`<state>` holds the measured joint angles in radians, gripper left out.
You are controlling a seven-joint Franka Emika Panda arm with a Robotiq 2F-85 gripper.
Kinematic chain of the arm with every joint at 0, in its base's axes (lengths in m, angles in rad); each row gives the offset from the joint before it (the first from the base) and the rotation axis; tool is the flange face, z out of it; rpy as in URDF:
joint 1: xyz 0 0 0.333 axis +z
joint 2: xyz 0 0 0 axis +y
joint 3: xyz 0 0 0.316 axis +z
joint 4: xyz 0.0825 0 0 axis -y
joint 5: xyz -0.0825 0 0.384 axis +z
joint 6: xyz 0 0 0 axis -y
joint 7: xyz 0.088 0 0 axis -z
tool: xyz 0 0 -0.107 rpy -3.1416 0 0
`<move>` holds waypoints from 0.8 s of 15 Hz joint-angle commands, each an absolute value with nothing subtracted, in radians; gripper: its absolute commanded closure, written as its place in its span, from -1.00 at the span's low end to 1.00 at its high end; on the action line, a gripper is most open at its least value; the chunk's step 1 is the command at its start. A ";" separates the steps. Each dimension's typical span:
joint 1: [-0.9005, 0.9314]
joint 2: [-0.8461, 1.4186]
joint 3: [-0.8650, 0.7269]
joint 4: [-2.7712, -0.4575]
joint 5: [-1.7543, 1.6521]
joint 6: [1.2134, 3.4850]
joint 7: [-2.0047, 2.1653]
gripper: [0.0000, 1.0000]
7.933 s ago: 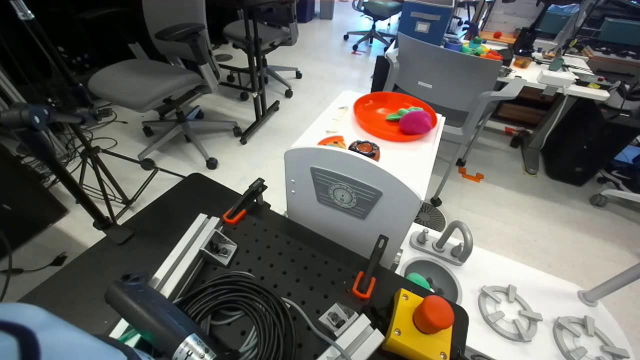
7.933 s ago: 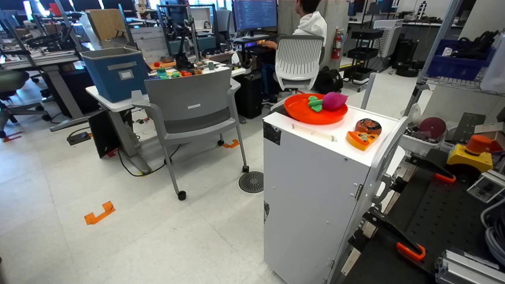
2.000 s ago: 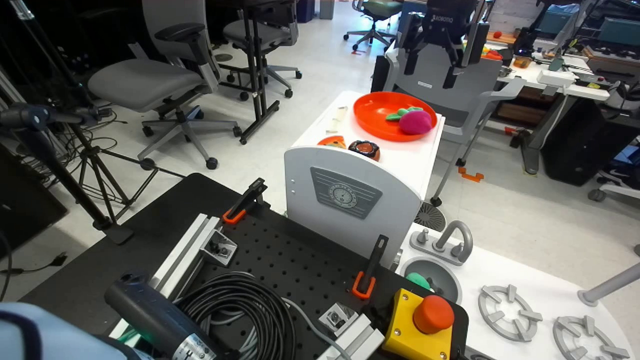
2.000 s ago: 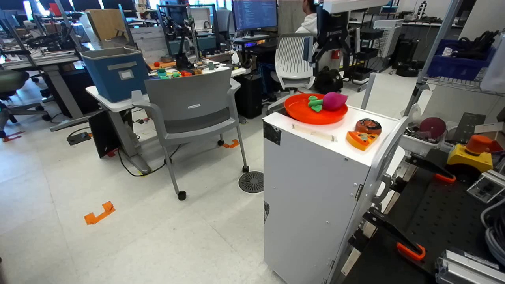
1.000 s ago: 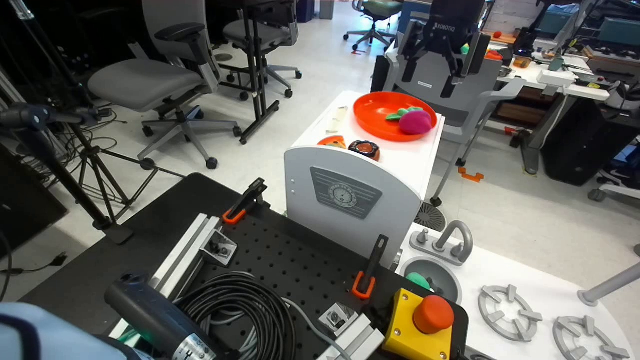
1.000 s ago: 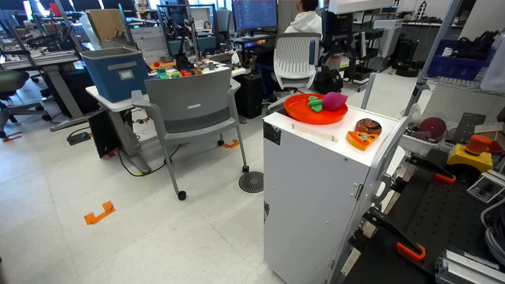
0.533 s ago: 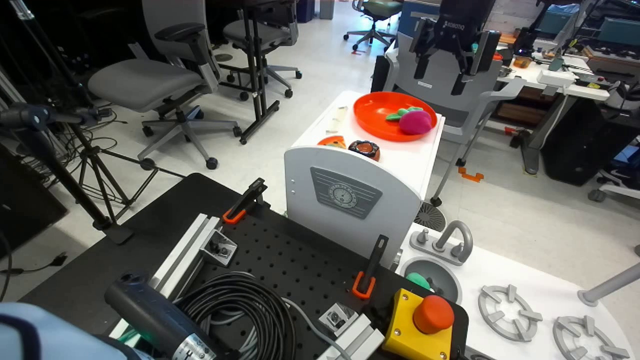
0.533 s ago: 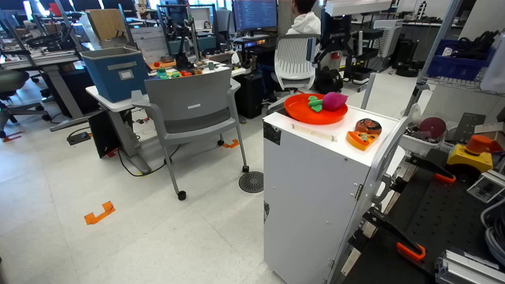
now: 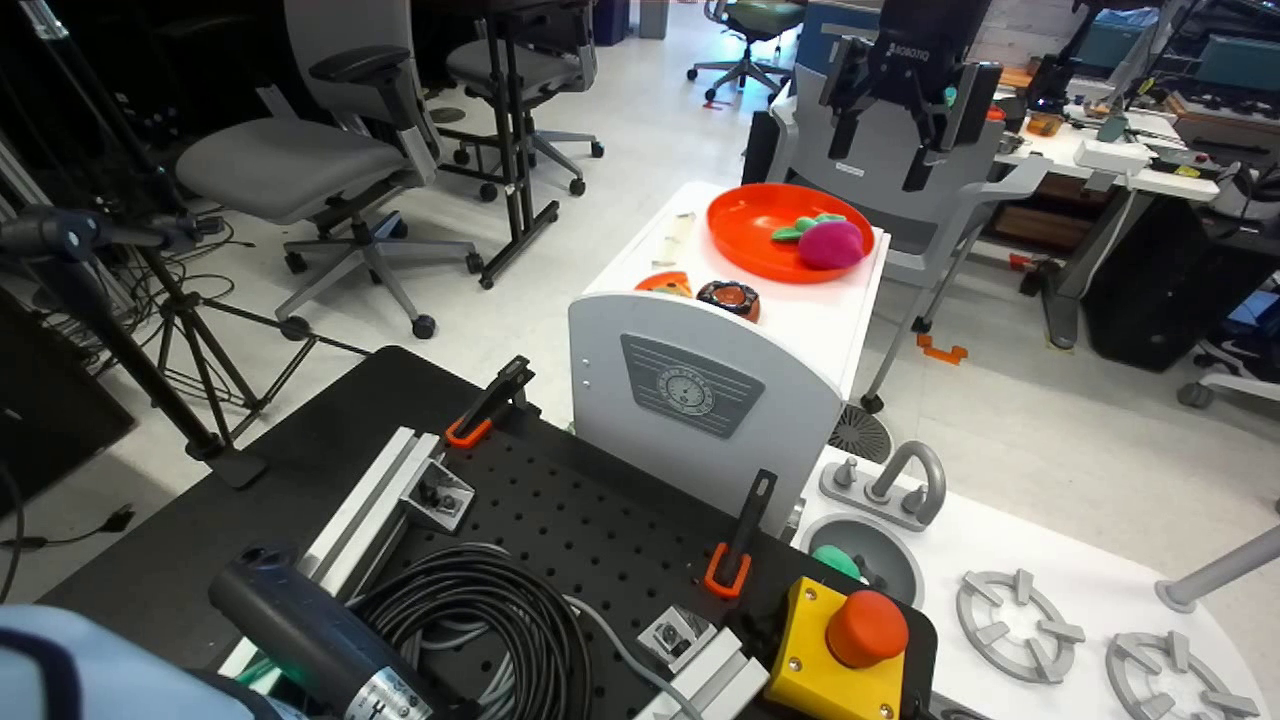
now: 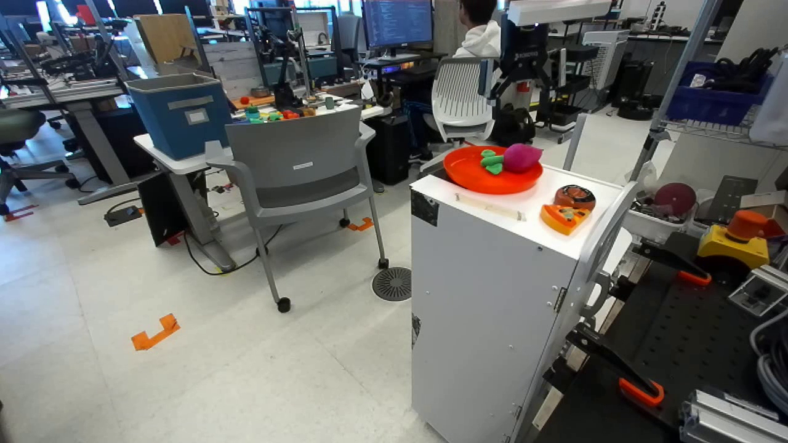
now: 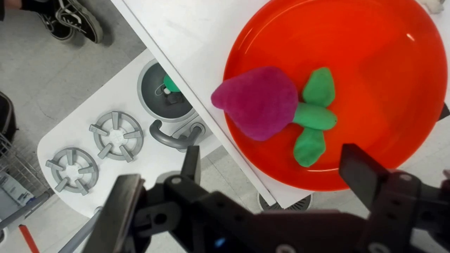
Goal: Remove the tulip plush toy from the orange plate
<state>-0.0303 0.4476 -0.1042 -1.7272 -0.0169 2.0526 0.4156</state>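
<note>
Gripper (image 11: 272, 160) observed at the lower edge of the wrist view, its two fingers spread wide apart. Ahead of them, the tulip plush toy (image 11: 258, 102) lies on its side on the orange plate (image 11: 383, 63): magenta bulb across the rim, pointed tip projecting past it, green stem and leaves turned inward. Plate rests on a white cabinet top (image 11: 197, 38). To the left, at a lower level: a toy sink (image 11: 151, 102) holding a green item (image 11: 171, 83), a gray faucet (image 11: 170, 141) and two burners (image 11: 127, 135).

In an exterior view, the gripper points downward, a clear gap between its fingertips, apart from plate and plush, with a gray chair (image 9: 890, 200) behind. Near the plate, on the same top, sit a pizza-slice toy (image 9: 666, 284) and a round brown item (image 9: 735, 297), side by side. Foreground: a perforated black board (image 9: 610, 520), a coiled cable (image 9: 560, 650) and a yellow box (image 9: 815, 655) with a red button (image 9: 868, 628).

In an exterior view, the gripper hangs beneath a white arm link (image 10: 560, 11), higher than the plate; one finger shows plainly, the other merges with dark shelving (image 10: 575, 85) behind. Contact between pizza-slice toy and round brown item cannot be told. Background: a seated person (image 10: 483, 40) and a blue bin (image 10: 181, 123).
</note>
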 commanded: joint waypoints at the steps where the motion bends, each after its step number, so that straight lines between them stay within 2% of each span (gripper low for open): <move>1: -0.022 0.452 -0.114 -1.724 -0.021 2.063 0.422 -1.00; 12: -0.015 0.509 -0.106 -1.667 -0.008 2.052 0.415 -1.00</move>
<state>-0.0211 0.4764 -0.1039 -1.7078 -0.0152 2.0526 0.4155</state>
